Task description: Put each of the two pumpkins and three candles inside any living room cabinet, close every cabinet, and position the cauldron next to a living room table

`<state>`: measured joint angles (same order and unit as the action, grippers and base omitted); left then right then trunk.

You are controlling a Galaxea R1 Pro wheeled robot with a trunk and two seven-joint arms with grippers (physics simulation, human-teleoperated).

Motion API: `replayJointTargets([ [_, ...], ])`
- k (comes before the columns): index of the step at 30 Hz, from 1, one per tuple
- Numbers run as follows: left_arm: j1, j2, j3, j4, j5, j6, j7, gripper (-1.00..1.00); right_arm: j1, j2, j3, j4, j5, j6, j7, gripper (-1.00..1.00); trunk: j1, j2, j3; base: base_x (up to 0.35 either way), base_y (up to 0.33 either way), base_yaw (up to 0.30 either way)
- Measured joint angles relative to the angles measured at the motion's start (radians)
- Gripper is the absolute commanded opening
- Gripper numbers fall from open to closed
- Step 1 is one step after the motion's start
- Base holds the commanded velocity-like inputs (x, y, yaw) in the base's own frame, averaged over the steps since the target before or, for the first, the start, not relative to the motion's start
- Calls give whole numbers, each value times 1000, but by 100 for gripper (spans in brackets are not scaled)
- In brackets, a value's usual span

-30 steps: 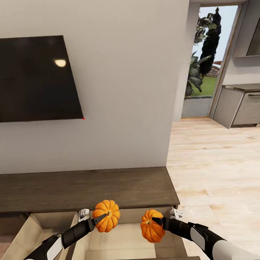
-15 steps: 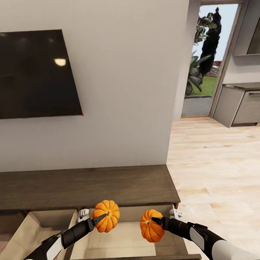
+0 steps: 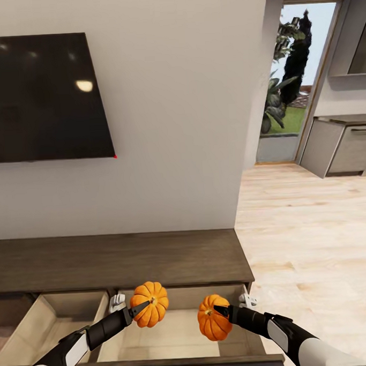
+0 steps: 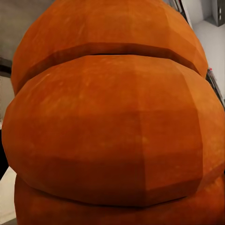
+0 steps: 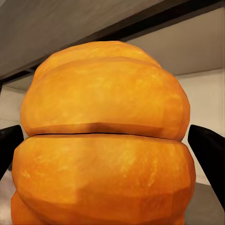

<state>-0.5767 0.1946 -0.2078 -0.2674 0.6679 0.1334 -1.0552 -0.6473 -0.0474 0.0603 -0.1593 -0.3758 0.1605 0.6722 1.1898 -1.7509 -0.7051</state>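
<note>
View tilted down; pumpkins (image 3: pixel 149 304) (image 3: pixel 212 317) held above open cabinet (image 3: pixel 122 261) drawer.

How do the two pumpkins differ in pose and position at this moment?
The left pumpkin is held by the left gripper slightly higher in the head view and nearer the cabinet top's front edge; the right pumpkin, in the right gripper, sits lower. The left pumpkin's stem end faces right and forward, the right one's faces left. Both are orange, ribbed, similar in size, and held above the same open drawer.
</note>
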Motion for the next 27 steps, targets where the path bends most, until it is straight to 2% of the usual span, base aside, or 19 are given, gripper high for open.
replayJointTargets([
  [9,0,5,2,5,0,0,2,-100,0,-1,0,-6,1,4,0,-100,35,-63,-28,0,0,0],
  [16,0,0,4,73,1,-3,2,-100,0,-2,1,-32,1,6,0,-100,61,-112,-50,0,0,0],
  [27,0,3,3,73,1,-3,2,-100,0,2,5,-61,6,8,-4,-100,104,-189,-100,0,0,0],
])
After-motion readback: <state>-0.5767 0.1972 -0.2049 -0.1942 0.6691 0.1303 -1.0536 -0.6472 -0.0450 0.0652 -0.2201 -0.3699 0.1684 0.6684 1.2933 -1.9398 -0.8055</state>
